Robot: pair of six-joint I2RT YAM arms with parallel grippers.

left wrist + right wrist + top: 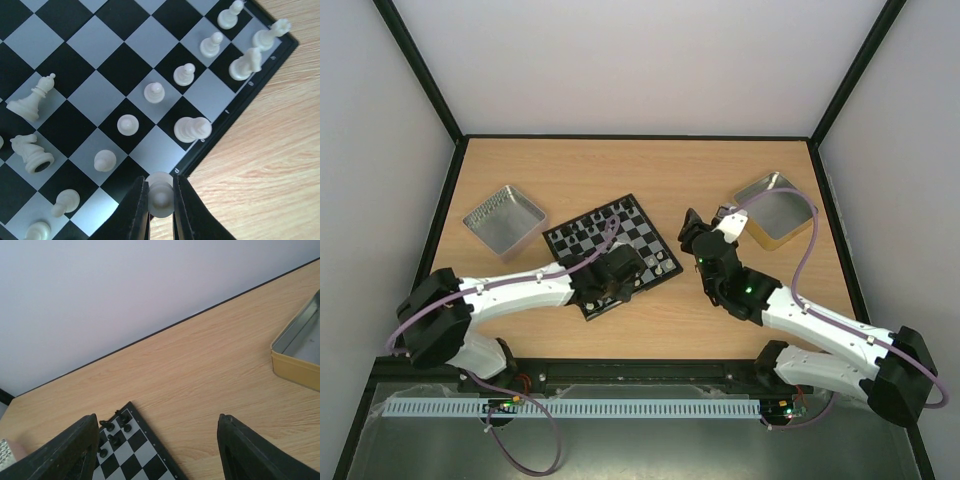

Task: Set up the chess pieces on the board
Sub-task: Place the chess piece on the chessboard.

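Board (635, 235) — between silver tray (503, 218), gold tray (778, 212)

A light-brown wooden tabletop with fine straight grain (720, 175) fills the middle of the scene, edged by a thin black strip (640, 137) where it meets the back wall. Plain pale lilac-white wall panels stand behind (640, 60), to the left (370, 200) and to the right (910, 200), joined at the corners by slanting black frame bars (420, 70). Along the near edge runs a black rail (640, 372), then a white slotted plastic strip (570, 408) on a dull grey metal sheet (650, 450). The light is soft and even
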